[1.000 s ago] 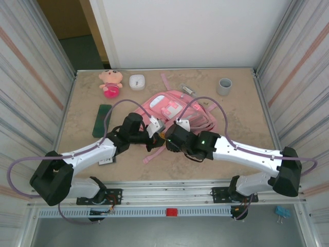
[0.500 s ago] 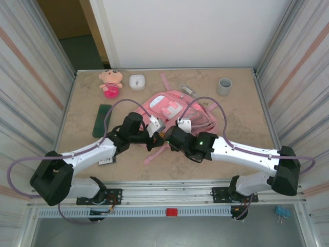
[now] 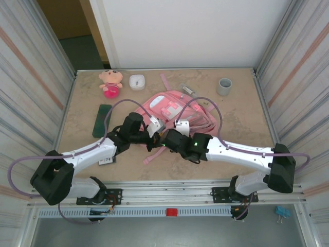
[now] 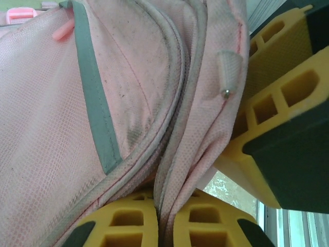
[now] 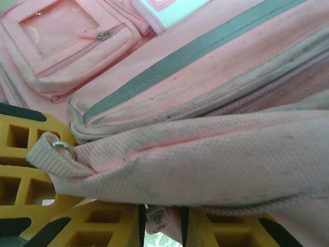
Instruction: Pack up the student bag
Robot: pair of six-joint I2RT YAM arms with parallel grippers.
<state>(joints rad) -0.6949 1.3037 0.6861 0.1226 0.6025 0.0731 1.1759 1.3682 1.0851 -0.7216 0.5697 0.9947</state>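
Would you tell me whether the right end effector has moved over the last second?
Yes. The right end effector has slid left across the table, farther from the grey cup.

Robotics lab work cell, stone-look table (image 3: pixel 241 118), ribbed metal side panels (image 3: pixel 31 77), aluminium mounting rail (image 3: pixel 169 195) at front

Closing on the student bag (image 5: pixel 216 154) with the right gripper (image 5: pixel 159 226) down at the bottom edge, jaws still slightly apart below a thick fold of pink mesh fabric. Draped right over both yellow latticed fingers (image 5: pixel 103 226). Higher up, crossed diagonally by a grey strip (image 5: pixel 195 49) just above a grubby zip seam. Over at top left, a flat pocket (image 5: pixel 61 31) with a clear window and a small metal zip pull (image 5: pixel 102 35). At the fold's left end, a fabric tab (image 5: pixel 49 149) with a metal ring, sitting in front of another yellow latticed finger (image 5: pixel 20 170) at the edge.
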